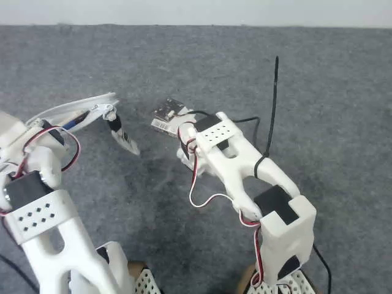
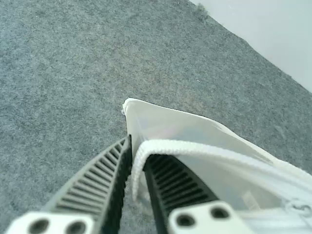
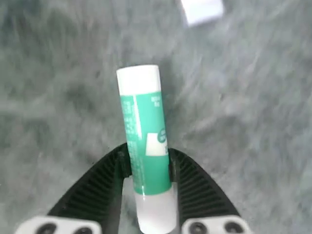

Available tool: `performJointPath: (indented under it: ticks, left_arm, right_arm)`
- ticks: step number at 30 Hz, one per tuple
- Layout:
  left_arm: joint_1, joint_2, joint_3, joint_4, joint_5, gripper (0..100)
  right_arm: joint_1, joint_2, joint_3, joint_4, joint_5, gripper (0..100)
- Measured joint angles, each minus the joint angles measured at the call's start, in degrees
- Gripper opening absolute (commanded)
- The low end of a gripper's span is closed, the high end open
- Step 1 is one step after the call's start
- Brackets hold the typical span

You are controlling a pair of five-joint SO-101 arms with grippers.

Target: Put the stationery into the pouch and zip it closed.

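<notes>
Right wrist view, nearest: right gripper closed narrow on a green-and-white glue stick, gripped low on the barrel near the clear end. Long axis straight out along the fingers, white cap end leading, above the grey mat. Beyond the cap, a small white item, cut off at the frame edge; not identifiable.

Left wrist view: left gripper pinched tight on the zip edge of the translucent pouch, pouch held clear of the mat.

High view: pouch on the left arm's side, well apart from the right arm. Blue item inside, probably a pen. Barcoded packet on the mat just beyond the right arm.

Judged: glue stick to go sideways toward the pouch, cap end first, axis lined up with the mouth. Carrying for the right arm; holding the pouch for the left.

Unclear: width of the mouth opening and its facing. Right fingers hidden under own wrist in the high view.
</notes>
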Motion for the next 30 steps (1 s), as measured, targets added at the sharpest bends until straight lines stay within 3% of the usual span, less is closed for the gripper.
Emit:
performJointPath:
  ticks: [3, 13, 20, 27, 30]
  left_arm:
    - [0.0, 0.0, 0.0, 0.0, 0.0, 1]
    - [0.0, 0.0, 0.0, 0.0, 0.0, 1]
    - [0.0, 0.0, 0.0, 0.0, 0.0, 1]
    - [0.0, 0.0, 0.0, -0.4, 0.0, 1]
    - [0.0, 0.0, 0.0, -1.4, 0.0, 1]
  right_arm:
    - [0.0, 0.0, 0.0, 0.7, 0.0, 16.9]
    - [-1.4, 0.0, 0.0, 1.2, 0.0, 17.3]
    - [-2.2, 1.1, 0.0, -6.8, 0.0, 17.3]
    - [-2.0, 4.4, -1.3, -9.1, 0.0, 0.1]
    - [-2.1, 4.5, -1.4, -9.5, 0.0, 2.0]
